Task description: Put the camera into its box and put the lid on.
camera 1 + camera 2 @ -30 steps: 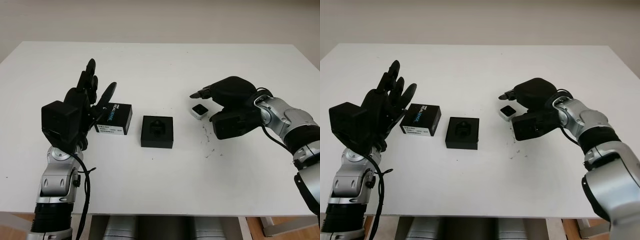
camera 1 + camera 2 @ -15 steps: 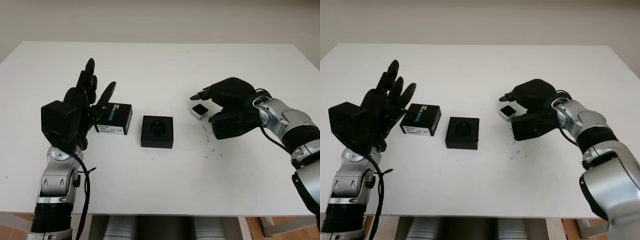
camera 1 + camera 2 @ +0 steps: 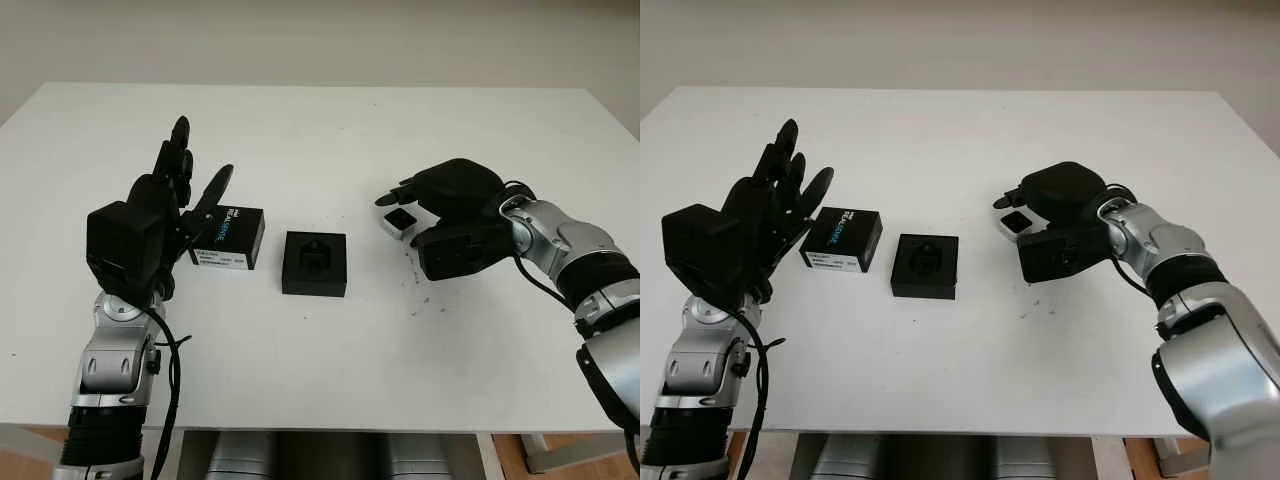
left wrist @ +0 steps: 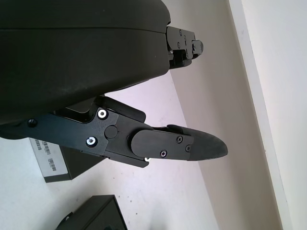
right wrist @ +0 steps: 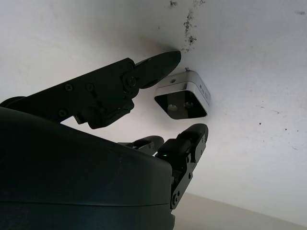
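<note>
Under the right hand (image 3: 440, 200) sits the small silver camera (image 5: 183, 100) on the white surface (image 3: 330, 350), between the thumb and the two fingers (image 5: 189, 139); fingers are curled around it but not closed, no clear contact, so nothing is held. Dark specks mark the surface just beside this hand. Well apart from it, toward the other arm, the open black box (image 3: 314, 263) lies, foam insert showing. Beyond the box is the black lid (image 3: 229, 238), just beside the left hand (image 3: 170, 200), which is raised off the surface, open, holding nothing.
</note>
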